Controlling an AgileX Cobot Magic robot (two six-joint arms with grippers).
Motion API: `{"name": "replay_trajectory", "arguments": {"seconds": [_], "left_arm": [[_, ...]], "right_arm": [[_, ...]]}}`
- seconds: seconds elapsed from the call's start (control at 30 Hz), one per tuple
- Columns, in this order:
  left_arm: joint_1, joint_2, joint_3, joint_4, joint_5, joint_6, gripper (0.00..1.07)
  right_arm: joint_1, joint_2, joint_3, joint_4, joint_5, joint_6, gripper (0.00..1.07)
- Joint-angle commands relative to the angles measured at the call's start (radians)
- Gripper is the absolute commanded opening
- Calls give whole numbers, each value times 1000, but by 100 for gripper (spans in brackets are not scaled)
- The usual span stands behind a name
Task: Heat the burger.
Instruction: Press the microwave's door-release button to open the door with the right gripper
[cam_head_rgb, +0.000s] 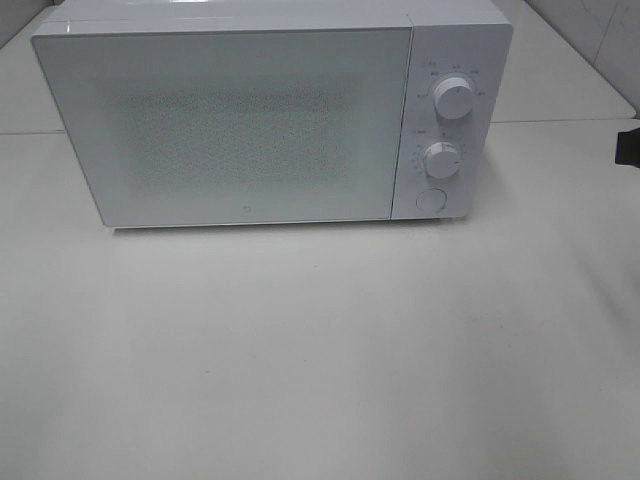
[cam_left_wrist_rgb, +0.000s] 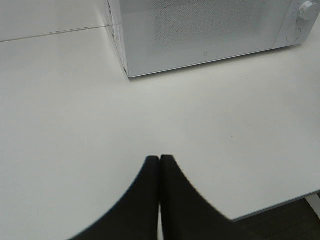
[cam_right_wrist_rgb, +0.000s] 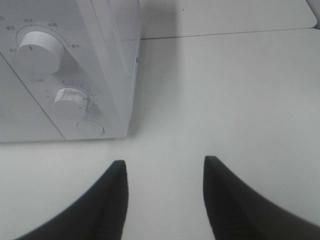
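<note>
Two grippers: left gripper (cam_left_wrist_rgb: 160, 158) pressed closed and empty, right gripper (cam_right_wrist_rgb: 164, 161) spread apart and empty, near door-closed white microwave (cam_head_rgb: 250, 120).

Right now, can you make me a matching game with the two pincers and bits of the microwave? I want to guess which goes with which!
Things:
1. left pincer
2. right pincer
3. microwave door
4. round button

States or places:
a. just under the lower knob
b. black tips apart, nothing between them
c. black tips touching each other
d. white and closed

Pairs: 1-c, 2-b, 3-d, 4-a
</note>
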Motion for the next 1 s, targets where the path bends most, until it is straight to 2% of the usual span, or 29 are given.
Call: {"name": "replay_trajectory", "arguments": {"seconds": [0.03, 0.2, 0.4, 0.47, 0.67, 0.7, 0.77, 0.83, 1.0], "left_arm": [[2, -20, 2, -5, -16, -8, 0], [2, -20, 2, -5, -16, -8, 0], [2, -20, 2, -5, -16, -8, 0], [2, -20, 2, -5, -16, -8, 0], [2, -20, 2, -5, -16, -8, 0], [2, -20, 2, -5, -16, -8, 0], [2, -20, 2, -5, -16, -8, 0], [2, -20, 2, -5, -16, -8, 0], [2, -20, 2, -5, -16, -8, 0]], "right_arm": [[-1, 38, -5, 5, -78, -14, 39], [-1, 141, -5, 5, -225, -13, 22], [-1, 226, -5, 5, -312, 10, 9], [0, 270, -5, -10, -349, 14, 0], [70, 329, -5, -15, -428, 13, 0], [113, 352, -5, -15, -461, 13, 0], [134, 362, -5, -15, -475, 13, 0], [235, 411, -5, -14, -537, 13, 0], [316, 460, -5, -13, -589, 13, 0]]}}
